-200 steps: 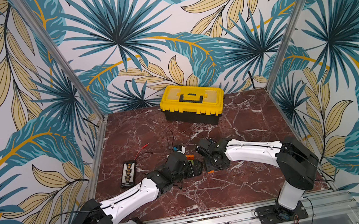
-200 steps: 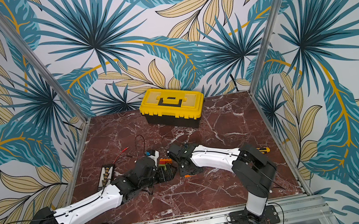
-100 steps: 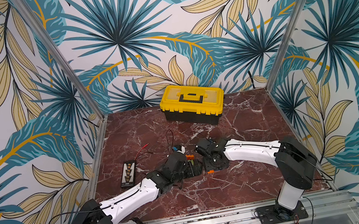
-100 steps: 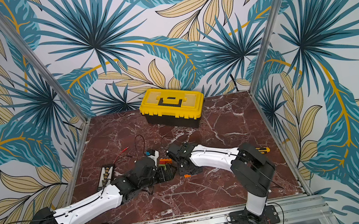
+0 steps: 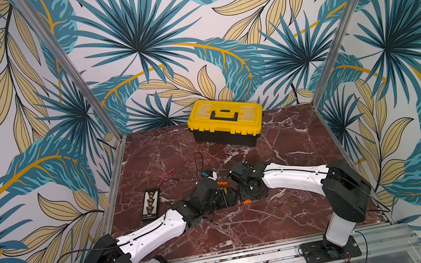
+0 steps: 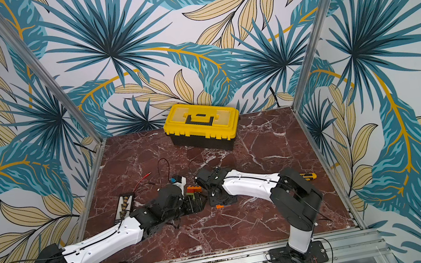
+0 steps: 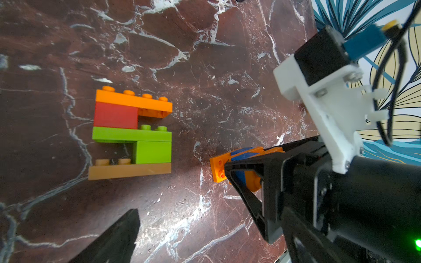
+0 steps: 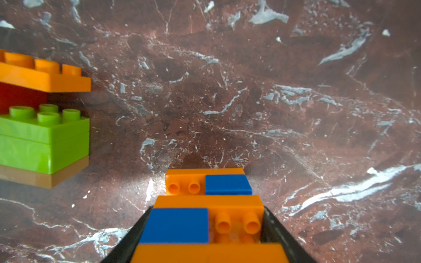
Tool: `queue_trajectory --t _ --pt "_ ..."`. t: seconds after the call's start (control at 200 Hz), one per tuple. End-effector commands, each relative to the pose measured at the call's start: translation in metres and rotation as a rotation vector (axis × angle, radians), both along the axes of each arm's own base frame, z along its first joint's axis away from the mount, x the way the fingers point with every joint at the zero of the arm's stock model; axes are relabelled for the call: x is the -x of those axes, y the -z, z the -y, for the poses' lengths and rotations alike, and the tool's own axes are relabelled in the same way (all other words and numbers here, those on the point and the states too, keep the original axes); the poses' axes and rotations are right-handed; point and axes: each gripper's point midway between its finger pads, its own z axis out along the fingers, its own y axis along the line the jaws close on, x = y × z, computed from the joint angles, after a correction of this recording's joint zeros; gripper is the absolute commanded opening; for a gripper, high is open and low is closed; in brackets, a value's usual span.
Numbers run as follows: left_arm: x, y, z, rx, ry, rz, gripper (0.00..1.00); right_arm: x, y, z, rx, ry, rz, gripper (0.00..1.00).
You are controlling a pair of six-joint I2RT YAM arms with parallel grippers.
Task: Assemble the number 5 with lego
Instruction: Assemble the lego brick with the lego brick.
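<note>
Fingers (image 8: 278, 234) of the right gripper (image 8: 206, 213) pinch an orange-and-blue lego piece (image 8: 208, 201) by its flat sides, which leaves the studs and the far end free. That end sits at or just above the counter (image 8: 296, 91), and I cannot tell whether it touches. Three orange bars with two blue bricks staggered between them read as a blocky digit, so the hold looks meant for setting the piece down or standing it up rather than for adding bricks. Near it, but apart, stands a multicoloured lego figure (image 7: 132, 134): an orange bar on top, red under one end, a lime bar, a lime brick under the other end and tan at the base, a five on its own foot. The left gripper (image 5: 225, 199) hovers beside that figure, its fingers (image 7: 118, 234) spread wide with nothing between them, probably ready to steady either build. Well behind, against the wall, sits the yellow toolbox (image 5: 225, 121).
</note>
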Motion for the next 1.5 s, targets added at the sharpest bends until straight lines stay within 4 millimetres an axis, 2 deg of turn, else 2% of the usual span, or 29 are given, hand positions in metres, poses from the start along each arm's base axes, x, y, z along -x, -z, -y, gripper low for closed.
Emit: queue_trajectory --t 0.0,0.671,0.986,1.492 --pt "-0.003 -0.013 -0.001 0.016 -0.008 0.027 1.00 0.004 0.008 0.008 0.046 0.019 -0.035 0.69" --pt "-0.002 -0.012 -0.002 0.016 -0.010 0.023 1.00 0.011 0.019 0.006 0.029 0.032 -0.071 0.69" --pt "-0.003 -0.012 -0.001 0.017 -0.010 0.024 1.00 0.011 0.017 0.015 0.078 0.031 -0.065 0.68" --pt "-0.003 -0.012 0.000 0.017 -0.009 0.024 1.00 0.013 0.022 0.007 0.038 0.028 -0.082 0.67"
